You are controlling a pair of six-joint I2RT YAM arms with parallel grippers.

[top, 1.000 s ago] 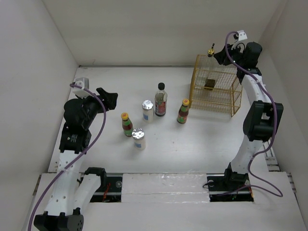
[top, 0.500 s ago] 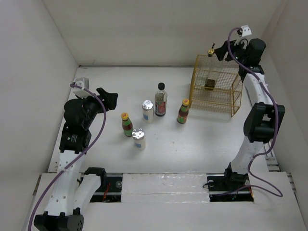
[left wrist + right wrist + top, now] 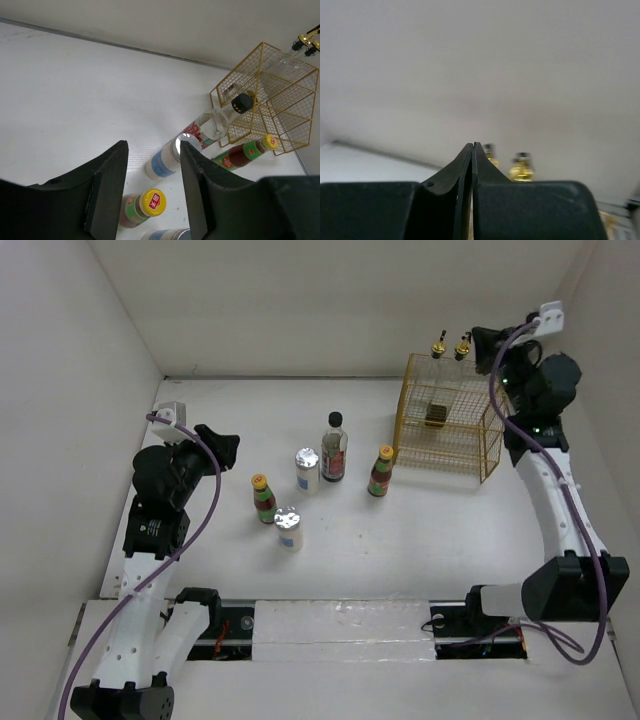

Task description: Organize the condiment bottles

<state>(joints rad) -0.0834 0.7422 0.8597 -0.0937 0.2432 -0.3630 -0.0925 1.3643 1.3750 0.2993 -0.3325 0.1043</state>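
Two clear gold-spouted bottles (image 3: pixel 438 344) (image 3: pixel 462 344) stand side by side at the back of the yellow wire basket's top; their spouts (image 3: pixel 521 167) show blurred in the right wrist view. My right gripper (image 3: pixel 482 341) (image 3: pixel 473 145) is shut and empty, just right of them. On the table stand the dark black-capped bottle (image 3: pixel 334 447) (image 3: pixel 220 117), two red yellow-capped bottles (image 3: pixel 263 497) (image 3: pixel 381 470) (image 3: pixel 145 206) and two silver-lidded jars (image 3: pixel 307 469) (image 3: pixel 288 527) (image 3: pixel 167 157). My left gripper (image 3: pixel 225 445) (image 3: pixel 152 150) is open and empty, raised left of this group.
The yellow wire basket (image 3: pixel 480 450) (image 3: pixel 270 100) stands at the back right, with a small dark object (image 3: pixel 435 415) inside. White walls close in the back and both sides. The second red bottle (image 3: pixel 245 152) stands close to the basket's front.
My right arm has drawn back to the right, away from the basket top. A second gold spout now shows beside the first. My left arm has not moved.
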